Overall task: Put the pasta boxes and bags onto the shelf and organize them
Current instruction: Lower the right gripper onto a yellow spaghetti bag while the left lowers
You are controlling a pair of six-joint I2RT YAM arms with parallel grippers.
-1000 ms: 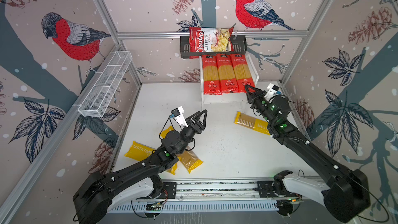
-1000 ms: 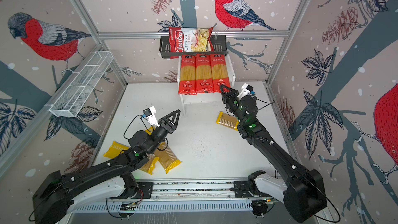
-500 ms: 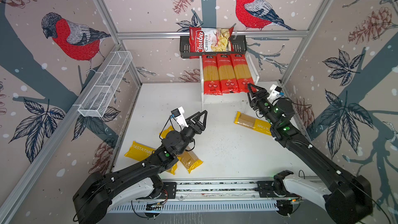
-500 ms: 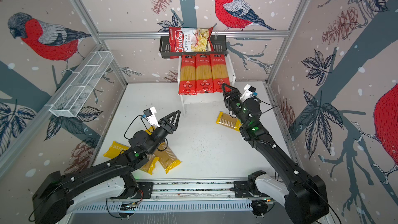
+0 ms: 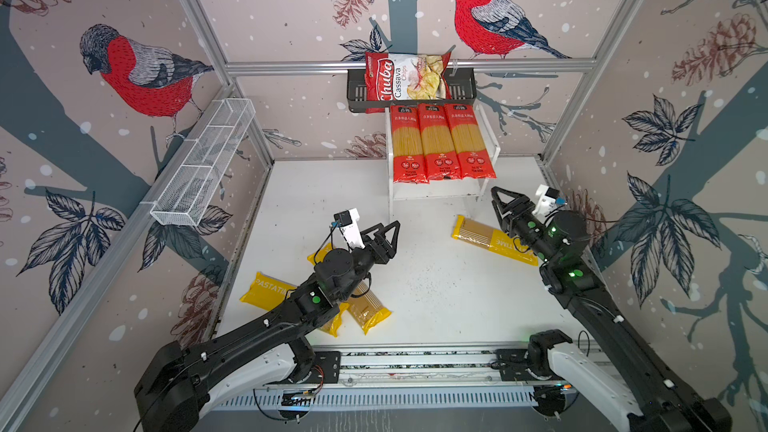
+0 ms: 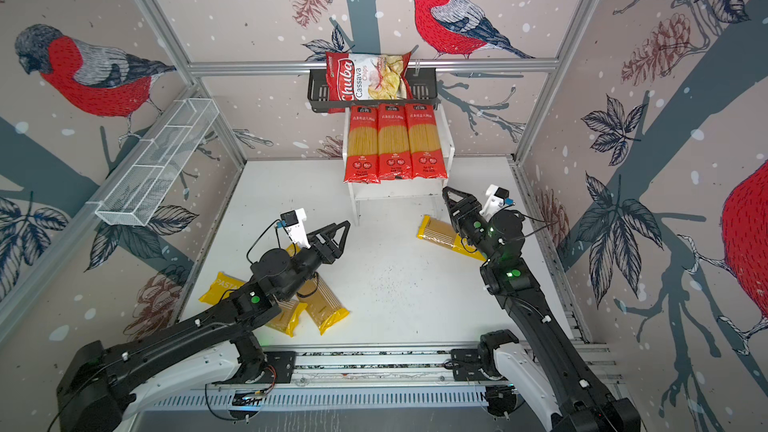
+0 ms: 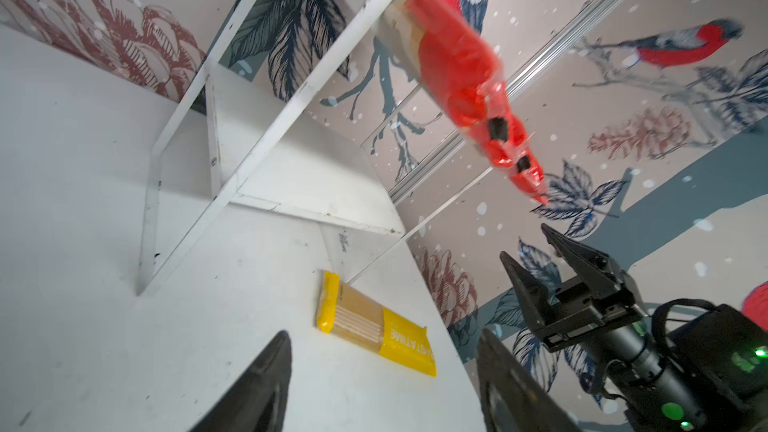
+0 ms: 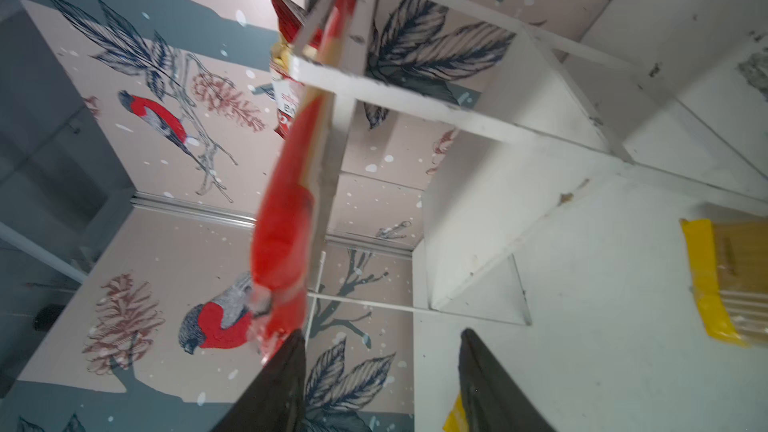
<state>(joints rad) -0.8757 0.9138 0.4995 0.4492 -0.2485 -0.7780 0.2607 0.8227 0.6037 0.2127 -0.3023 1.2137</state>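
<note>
quick look from my seat: the three red packs (image 5: pixel 441 141) are lying side by side on the top board of the white shelf (image 5: pixel 436 191) at the back of the table (image 5: pixel 436 292), and their red ends stick out past the front edge of the board. the lower board looks bare from what i can see. none of the three yellow packs is on the shelf. one yellow pack (image 5: pixel 478 232) lies flat on the table on the right, just in front of the shelf's right leg, partly under the right arm. the other two (image 5: pixel 266 290) (image 5: pixel 370 309) are down on the left near the front edge of the table, and the left arm covers the spot where they'd meet, so i can't tell if they overlap. the left end effector (image 5: pixel 386 232) hangs above the table, left of the middle, fingers spread with nothing between them. the right end effector (image 5: pixel 505 201) is up near the shelf's front right corner, close to the overhanging red ends, also spread and empty. a chips bag (image 5: pixel 405 81) sits in the black basket (image 5: pixel 357 93) above the shelf, and a white wire basket (image 5: pixel 203 168) is on the left wall.
</note>
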